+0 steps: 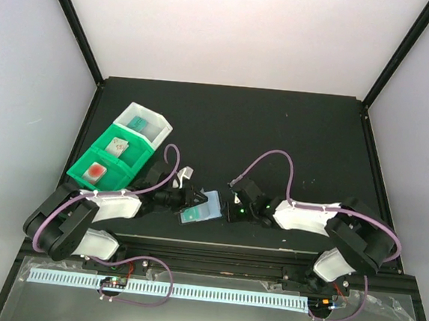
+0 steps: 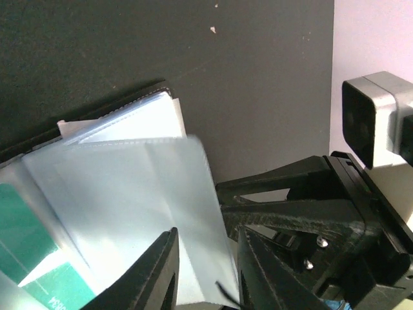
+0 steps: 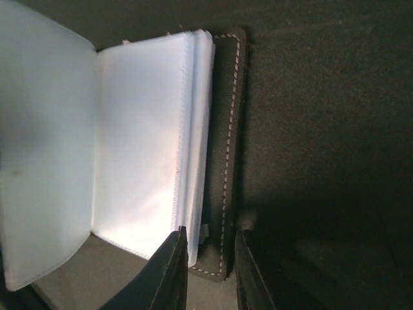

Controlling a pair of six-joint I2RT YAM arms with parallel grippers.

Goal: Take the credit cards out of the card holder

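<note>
The card holder (image 1: 203, 206) lies open between my two grippers, its black cover (image 3: 227, 148) on the right and pale clear pockets (image 2: 129, 194) fanned out. A teal credit card (image 2: 26, 240) sits in a pocket at the holder's near-left end (image 1: 189, 217). My left gripper (image 2: 206, 236) comes in from the left, jaws apart, with one loose pocket leaf lying between them. My right gripper (image 3: 211, 231) comes from the right and is part open at the cover edge and the stack of pockets (image 3: 197, 142). In the top view the left gripper (image 1: 195, 197) and right gripper (image 1: 226, 209) face each other.
A green bin (image 1: 86, 163) and a white bin (image 1: 155, 129) stand at the left. They hold a card with a red mark (image 1: 95, 171), a pale card (image 1: 116, 147) and a teal card (image 1: 138, 121). The table's front rail (image 1: 214, 247) runs just in front of the grippers.
</note>
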